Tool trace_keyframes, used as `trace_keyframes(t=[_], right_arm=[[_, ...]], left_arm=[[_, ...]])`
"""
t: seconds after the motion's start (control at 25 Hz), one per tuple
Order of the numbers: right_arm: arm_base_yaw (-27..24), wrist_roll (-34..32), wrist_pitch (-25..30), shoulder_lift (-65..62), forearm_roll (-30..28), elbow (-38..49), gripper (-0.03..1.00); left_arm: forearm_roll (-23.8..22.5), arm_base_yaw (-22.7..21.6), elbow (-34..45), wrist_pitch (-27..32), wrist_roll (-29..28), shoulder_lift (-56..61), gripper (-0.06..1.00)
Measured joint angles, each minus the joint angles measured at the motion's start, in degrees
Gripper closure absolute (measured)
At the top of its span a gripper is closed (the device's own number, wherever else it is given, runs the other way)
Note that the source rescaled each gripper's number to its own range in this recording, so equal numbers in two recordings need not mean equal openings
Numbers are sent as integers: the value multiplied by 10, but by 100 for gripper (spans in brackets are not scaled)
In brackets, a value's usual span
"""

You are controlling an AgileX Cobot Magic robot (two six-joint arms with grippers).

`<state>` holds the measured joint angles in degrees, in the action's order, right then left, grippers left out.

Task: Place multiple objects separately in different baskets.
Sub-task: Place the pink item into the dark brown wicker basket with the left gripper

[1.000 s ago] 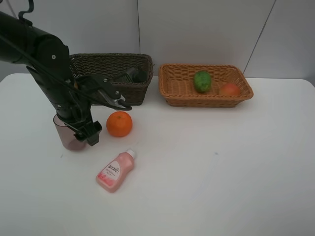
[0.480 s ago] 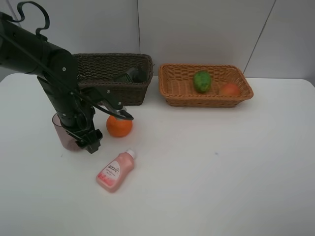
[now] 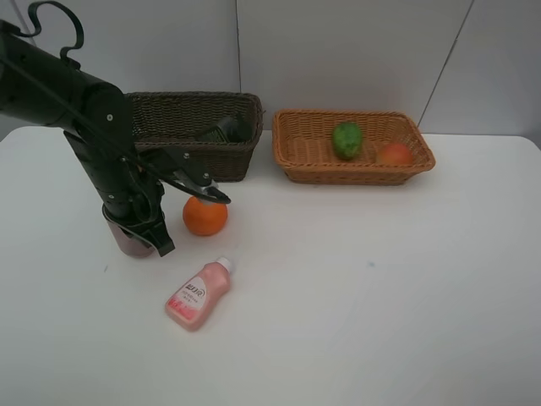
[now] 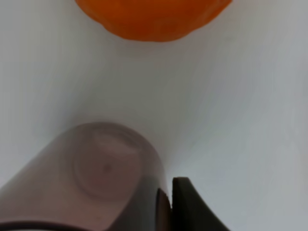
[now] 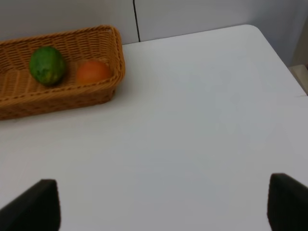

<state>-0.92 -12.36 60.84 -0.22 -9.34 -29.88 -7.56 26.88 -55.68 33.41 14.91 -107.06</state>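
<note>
Since a second ago my left pincer (image 4: 169, 204) has dropped and clenched on the rim of the one mauve cup (image 3: 127, 242), which stands beside one orange (image 3: 205, 216) and one pink bottle (image 3: 198, 293) on the surface (image 3: 380, 279). Of two baskets, the dark basket (image 3: 169, 106) holds one grey bottle (image 3: 226, 129); the tan basket (image 3: 296, 161) holds two fruits, a green fruit (image 3: 347, 139) and a red-orange fruit (image 3: 394, 154). My right pincer (image 5: 159, 204) is released.

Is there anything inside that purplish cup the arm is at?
Empty: the left wrist view looks down into the translucent cup and shows only its bare round bottom.
</note>
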Motion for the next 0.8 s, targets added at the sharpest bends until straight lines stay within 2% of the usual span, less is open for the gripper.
trace_keyframes(t=[0.56, 0.68, 0.8], right_arm=[[0, 0, 0, 0, 0, 0, 9], [0, 0, 0, 0, 0, 0, 9], [0, 0, 0, 0, 0, 0, 9]], left_arm=[[5, 0, -4, 6, -7, 1, 94], [3, 0, -25, 44, -32, 5, 94], [-14, 0, -66, 82, -92, 23, 94]])
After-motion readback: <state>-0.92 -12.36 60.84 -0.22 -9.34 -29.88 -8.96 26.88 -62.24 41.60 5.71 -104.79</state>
